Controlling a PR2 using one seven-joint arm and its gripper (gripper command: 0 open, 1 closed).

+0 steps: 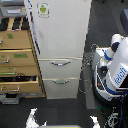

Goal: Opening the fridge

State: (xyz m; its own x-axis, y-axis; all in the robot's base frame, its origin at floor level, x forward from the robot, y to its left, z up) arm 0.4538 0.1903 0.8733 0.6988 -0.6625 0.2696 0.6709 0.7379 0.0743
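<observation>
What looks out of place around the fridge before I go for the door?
The fridge looks shut and intact, its lower drawers flush. The odd spot is the wooden cabinet at the exterior view's left: one lower drawer appears pulled open, with dark contents showing. Loose cables hang between fridge and robot. The gripper isn't clearly identifiable.

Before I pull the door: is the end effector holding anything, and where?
Cannot tell. No end effector is clearly visible; the fridge door looks shut, nothing touching its front.

White fridge [60,35] with green-logo sticker [43,9], silver handles [60,63]; tan cabinet [17,55], green labels [20,55].
</observation>
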